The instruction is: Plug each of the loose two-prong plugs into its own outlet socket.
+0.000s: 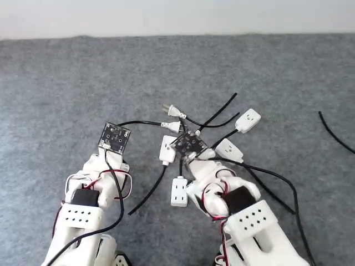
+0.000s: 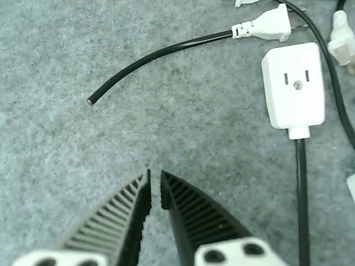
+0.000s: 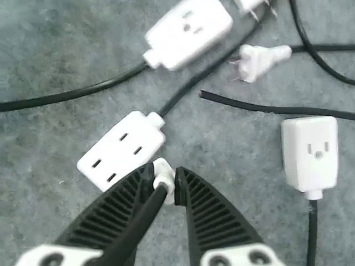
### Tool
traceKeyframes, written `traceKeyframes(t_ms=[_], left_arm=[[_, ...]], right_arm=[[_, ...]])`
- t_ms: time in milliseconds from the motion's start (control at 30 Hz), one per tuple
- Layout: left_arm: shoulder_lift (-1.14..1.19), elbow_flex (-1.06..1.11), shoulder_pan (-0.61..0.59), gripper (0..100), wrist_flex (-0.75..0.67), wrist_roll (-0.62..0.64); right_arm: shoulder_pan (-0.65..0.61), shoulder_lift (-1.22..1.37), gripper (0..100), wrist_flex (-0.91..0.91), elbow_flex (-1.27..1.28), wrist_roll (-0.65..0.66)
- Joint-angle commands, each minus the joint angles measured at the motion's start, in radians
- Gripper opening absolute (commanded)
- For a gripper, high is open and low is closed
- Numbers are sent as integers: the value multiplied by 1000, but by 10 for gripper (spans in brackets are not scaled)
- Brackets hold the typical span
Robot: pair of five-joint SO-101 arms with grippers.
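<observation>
Right gripper (image 3: 165, 176) was clamped on a white two-prong plug (image 3: 162, 168), w/ the plug's black cable running back btwn the fingers. That plug sat at the edge of a white multi-slot socket block (image 3: 122, 147), touching or just beside it; couldn't tell which, as the prongs were hidden. Nr it on the grey carpet (image 3: 44, 33) lay a grounded socket (image 3: 188, 25), a square socket (image 3: 309, 151) & a loose plug (image 3: 259, 59) lying flat w/ prongs bare.

Left gripper (image 2: 155, 176) hung low over the carpet, fingers almost together w/ only a thin slit btwn them, gripping nothing. Ahead of it lay a second loose plug (image 2: 270, 25) on a black cable w/ a cut end (image 2: 89, 102), just beside a three-hole socket (image 2: 294, 86). Any print on the sockets was too small to read.
</observation>
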Motion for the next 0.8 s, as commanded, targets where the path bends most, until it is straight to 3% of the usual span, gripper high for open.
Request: traceKeyframes(t_ms=[0, 300, 767], left_arm=[[-12, -5, 2, 29, -25, 3], [-12, -5, 2, 29, -25, 3], [-11, -5, 3, 29, -25, 3]], right_arm=[[8, -31, 9, -22, -63, -40], [-101, -173, 9, -94, 20, -114], [-165, -99, 9, -160, 28, -118]])
